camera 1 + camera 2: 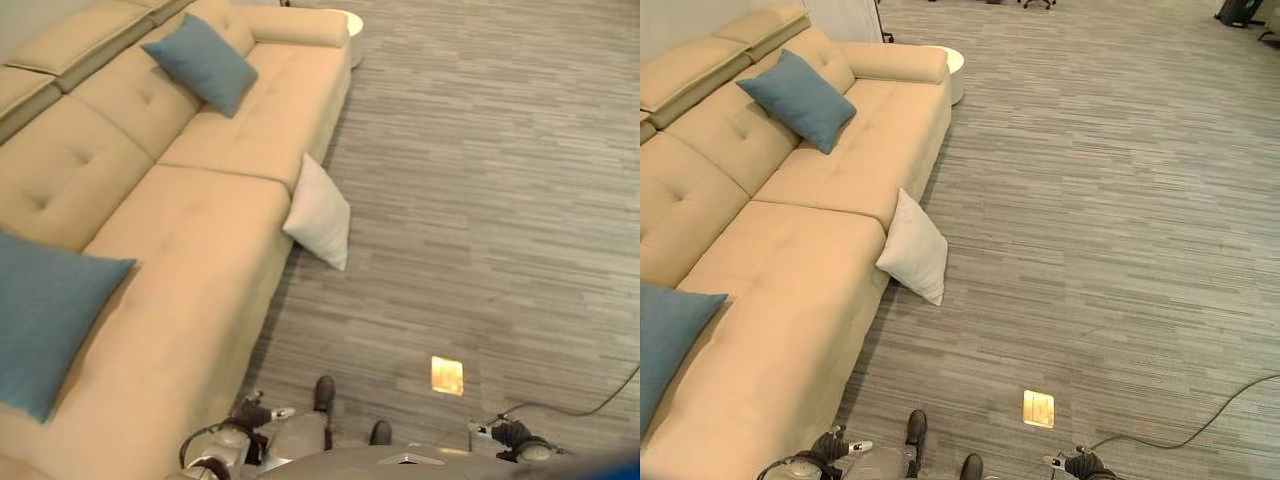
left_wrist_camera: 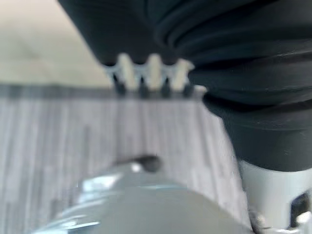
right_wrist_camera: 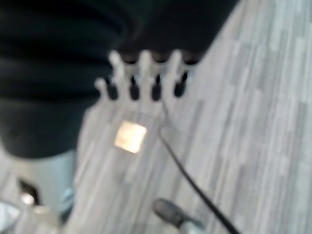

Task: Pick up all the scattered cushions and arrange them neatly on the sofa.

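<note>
A white cushion [image 1: 320, 212] stands on the floor, leaning against the front of the beige sofa [image 1: 190, 250] near the seam between its seats. One blue cushion [image 1: 202, 62] rests against the backrest at the sofa's far end. Another blue cushion [image 1: 45, 320] lies on the near seat at my left. My left hand [image 2: 153, 68] hangs over the floor beside the sofa's base, its fingers relaxed and holding nothing. My right hand [image 3: 145, 68] hangs over bare floor, fingers also relaxed and empty. Both hands are well short of the white cushion.
A round white side table [image 1: 952, 65] stands past the sofa's far armrest. A small brass floor plate [image 1: 447, 375] sits in the grey plank floor near my right side. Open floor stretches to the right of the sofa.
</note>
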You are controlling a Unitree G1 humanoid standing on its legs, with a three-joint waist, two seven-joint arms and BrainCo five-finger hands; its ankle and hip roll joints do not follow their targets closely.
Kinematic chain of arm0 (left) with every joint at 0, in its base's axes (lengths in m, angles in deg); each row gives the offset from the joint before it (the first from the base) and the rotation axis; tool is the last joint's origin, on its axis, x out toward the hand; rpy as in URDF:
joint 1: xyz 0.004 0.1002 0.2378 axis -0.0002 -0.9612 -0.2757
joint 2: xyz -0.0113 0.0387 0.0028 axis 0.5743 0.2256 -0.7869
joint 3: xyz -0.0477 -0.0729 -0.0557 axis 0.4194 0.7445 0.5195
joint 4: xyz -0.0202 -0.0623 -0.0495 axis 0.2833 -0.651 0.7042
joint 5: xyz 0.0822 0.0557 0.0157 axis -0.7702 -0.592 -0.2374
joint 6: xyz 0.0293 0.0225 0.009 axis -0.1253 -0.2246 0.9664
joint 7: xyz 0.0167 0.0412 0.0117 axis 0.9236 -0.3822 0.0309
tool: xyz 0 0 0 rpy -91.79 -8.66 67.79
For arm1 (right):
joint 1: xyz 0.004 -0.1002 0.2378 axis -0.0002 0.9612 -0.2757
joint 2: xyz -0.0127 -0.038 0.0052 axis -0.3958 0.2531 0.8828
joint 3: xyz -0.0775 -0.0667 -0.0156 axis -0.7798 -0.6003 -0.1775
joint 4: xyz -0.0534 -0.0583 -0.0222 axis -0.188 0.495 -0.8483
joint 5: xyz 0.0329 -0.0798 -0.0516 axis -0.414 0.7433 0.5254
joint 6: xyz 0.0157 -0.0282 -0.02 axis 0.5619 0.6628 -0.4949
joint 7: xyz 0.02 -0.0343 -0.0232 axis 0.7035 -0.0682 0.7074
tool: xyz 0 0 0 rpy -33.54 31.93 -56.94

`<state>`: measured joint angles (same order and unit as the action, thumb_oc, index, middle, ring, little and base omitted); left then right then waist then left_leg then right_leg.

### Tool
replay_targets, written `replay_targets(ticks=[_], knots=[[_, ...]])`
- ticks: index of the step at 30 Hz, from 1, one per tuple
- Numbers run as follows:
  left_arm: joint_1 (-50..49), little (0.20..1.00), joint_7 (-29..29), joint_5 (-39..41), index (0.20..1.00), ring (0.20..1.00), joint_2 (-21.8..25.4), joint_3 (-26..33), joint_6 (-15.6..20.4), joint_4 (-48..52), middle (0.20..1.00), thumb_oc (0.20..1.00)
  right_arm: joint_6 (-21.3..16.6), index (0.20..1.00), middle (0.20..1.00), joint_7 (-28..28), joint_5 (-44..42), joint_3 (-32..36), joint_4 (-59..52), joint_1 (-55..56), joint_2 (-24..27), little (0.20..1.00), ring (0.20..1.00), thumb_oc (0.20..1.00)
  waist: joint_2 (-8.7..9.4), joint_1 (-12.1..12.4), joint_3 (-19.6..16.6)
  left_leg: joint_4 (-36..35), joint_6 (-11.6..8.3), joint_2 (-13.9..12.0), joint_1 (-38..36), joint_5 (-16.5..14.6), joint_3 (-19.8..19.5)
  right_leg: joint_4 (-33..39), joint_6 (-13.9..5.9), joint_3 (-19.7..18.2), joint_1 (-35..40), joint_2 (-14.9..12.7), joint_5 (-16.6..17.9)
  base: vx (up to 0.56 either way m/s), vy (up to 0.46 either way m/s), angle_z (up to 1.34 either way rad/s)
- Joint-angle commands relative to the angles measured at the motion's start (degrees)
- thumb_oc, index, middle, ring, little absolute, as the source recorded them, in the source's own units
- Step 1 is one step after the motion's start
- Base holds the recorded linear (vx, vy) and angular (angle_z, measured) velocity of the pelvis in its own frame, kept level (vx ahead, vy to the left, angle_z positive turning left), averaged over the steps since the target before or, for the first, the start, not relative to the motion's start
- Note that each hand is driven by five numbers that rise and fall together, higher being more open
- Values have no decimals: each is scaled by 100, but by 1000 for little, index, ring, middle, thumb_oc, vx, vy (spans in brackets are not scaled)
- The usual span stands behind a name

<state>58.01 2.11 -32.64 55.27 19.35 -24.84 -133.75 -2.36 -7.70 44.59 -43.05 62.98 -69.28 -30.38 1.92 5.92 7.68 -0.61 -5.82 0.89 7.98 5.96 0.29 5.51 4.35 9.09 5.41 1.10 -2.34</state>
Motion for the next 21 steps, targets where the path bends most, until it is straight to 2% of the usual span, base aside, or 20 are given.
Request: replay_targets(ticks=[1, 3, 5, 7, 8, 9, 10, 11, 13, 15, 16, 18, 20, 21], knots=[[122, 1000, 32, -103, 1000, 1000, 6, 53, 75, -130, 1000, 1000, -79, 1000, 1000, -16, -16, -100, -64, -53, 102, 1000, 1000, 1000, 113, 68, -121, 420, 513, 352, -51, -301, -22, -871, -994, -66, 258, -167, -314, 288, 69, -43], [131, 1000, 35, -113, 1000, 1000, 5, 25, 71, -115, 1000, 1000, -91, 1000, 1000, -13, 51, -97, -90, -97, 118, 1000, 1000, 1000, 88, 95, -129, 347, 627, 339, -250, -392, 49, -1550, -1179, -44, 52, -316, -160, 258, 74, -30], [215, 1000, 41, -73, 1000, 1000, 49, -91, 92, 65, 1000, 1000, -126, 1000, 1000, -12, 8, -83, -230, -171, 149, 1000, 1000, 1000, -24, -15, -27, 225, 769, 293, -583, -487, 24, -2702, -1396, 74, -488, -507, 273, 235, 59, -46], [253, 1000, 45, -77, 1000, 1000, 59, -139, 91, 110, 1000, 1000, -130, 1000, 1000, -17, 17, -93, -268, -191, 159, 1000, 1000, 1000, -68, -58, 11, 200, 779, 258, -691, -537, 17, -2899, -1362, 219, -636, -594, 260, 177, 4, 5], [314, 1000, 27, -61, 1000, 1000, 62, -214, 115, 187, 1000, 1000, -130, 1000, 1000, -23, 44, -116, -292, -215, 157, 1000, 1000, 1000, -135, -89, 22, 134, 752, 181, -849, -640, 31, -2680, -1266, 574, -810, -829, 187, 268, -49, 28], [340, 1000, 8, -28, 1000, 1000, 60, -224, 132, 208, 1000, 1000, -138, 1000, 1000, -30, 55, -133, -296, -232, 163, 1000, 1000, 1000, -159, -132, 45, 90, 728, 154, -949, -675, -22, -2477, -1211, 617, -845, -821, 112, 363, -143, 23], [395, 1000, 6, -39, 1000, 1000, 53, -262, 139, 205, 1000, 1000, -158, 1000, 1000, -35, 52, -162, -325, -253, 170, 1000, 1000, 1000, -148, -218, 35, 47, 686, 148, -1042, -735, -92, -1992, -1153, 490, -974, -725, 122, 301, -185, 2], [419, 1000, 7, -61, 1000, 1000, 42, -278, 144, 182, 1000, 1000, -151, 1000, 1000, -33, 36, -175, -342, -267, 166, 1000, 1000, 1000, -127, -261, 39, 10, 656, 138, -1123, -787, -113, -1609, -1155, 431, -997, -703, 226, 381, -273, 11], [339, 1000, 15, -102, 1000, 1000, -6, -204, 151, 103, 1000, 1000, -138, 1000, 1000, -26, 99, -223, -360, -246, 148, 1000, 1000, 1000, -56, -336, -1, -58, 565, 103, -1419, -977, -134, -820, -1283, 487, -1180, -744, 704, 393, -331, 25], [316, 1000, 9, -96, 1000, 1000, -5, -179, 155, 74, 1000, 1000, -131, 1000, 1000, -17, 115, -233, -361, -231, 136, 1000, 1000, 1000, -43, -364, 6, -5, 530, 80, -1481, -1054, -167, -819, -1290, 447, -1180, -737, 750, 269, -283, 5], [273, 1000, 23, -119, 1000, 1000, -32, -156, 169, -21, 1000, 1000, -126, 1000, 1000, 36, 163, -307, -256, -166, 91, 1000, 1000, 1000, 5, -394, -98, 389, 372, -45, -1504, -1046, -246, -696, -1159, 306, -1000, -631, 676, 262, -356, -17], [324, 1000, 18, -92, 1000, 1000, -47, -205, 144, -26, 1000, 1000, -131, 1000, 1000, 19, 73, -308, -229, -156, 85, 1000, 1000, 1000, 73, -374, -63, 1110, 217, -73, -1194, -840, -258, -549, -1047, 321, -762, -560, 626, 187, -371, 18], [455, 1000, 18, -41, 1000, 1000, -52, -291, 135, 0, 1000, 1000, -159, 1000, 1000, -31, -97, -300, -225, -173, 115, 1000, 1000, 1000, 194, -312, 113, 2176, 169, -128, -586, -650, -105, -503, -871, 368, -529, -528, 500, 97, -344, 38], [460, 1000, 8, -30, 1000, 1000, -47, -302, 133, -8, 1000, 1000, -155, 1000, 1000, -37, -123, -296, -216, -167, 120, 1000, 1000, 1000, 207, -309, 126, 2201, 194, -172, -494, -639, 11, -495, -837, 418, -465, -524, 434, 92, -220, 21]])
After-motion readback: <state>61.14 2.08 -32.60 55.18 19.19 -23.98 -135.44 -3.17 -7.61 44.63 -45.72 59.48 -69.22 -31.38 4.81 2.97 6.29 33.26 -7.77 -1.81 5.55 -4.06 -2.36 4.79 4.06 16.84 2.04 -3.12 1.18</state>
